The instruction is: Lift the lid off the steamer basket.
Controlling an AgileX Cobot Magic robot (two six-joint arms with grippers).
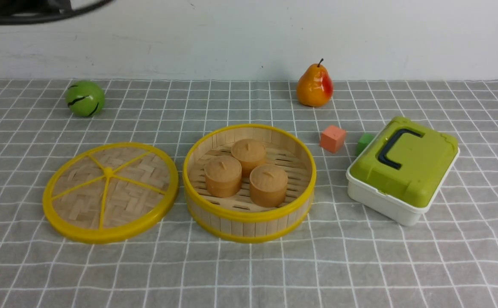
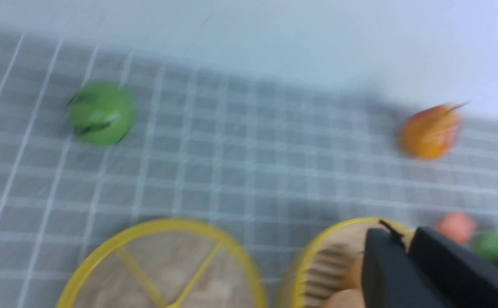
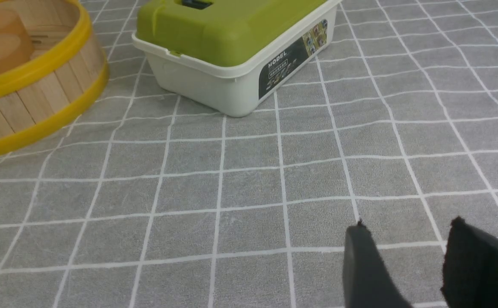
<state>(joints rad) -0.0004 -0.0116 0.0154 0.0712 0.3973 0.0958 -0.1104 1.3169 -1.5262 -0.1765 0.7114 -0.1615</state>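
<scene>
Left wrist view, blurred: your left gripper (image 2: 402, 237), fingers together, empty, basket (image 1: 249, 224) showing behind its tips. Right gripper (image 3: 409, 226): fingers apart, empty, over the cloth (image 1: 360, 265). Basket: uncovered, holding three brown buns (image 1: 269, 185) set close together. Lid (image 1: 110, 191): flat on the cloth just left of the basket, rims nearly touching. Box (image 1: 381, 200), right of the basket: green cover (image 1: 419, 171) on, so you cannot see its contents. Loose behind: ball (image 1: 85, 98), pear (image 1: 315, 85), orange cube (image 1: 332, 138), green cube (image 1: 364, 142).
</scene>
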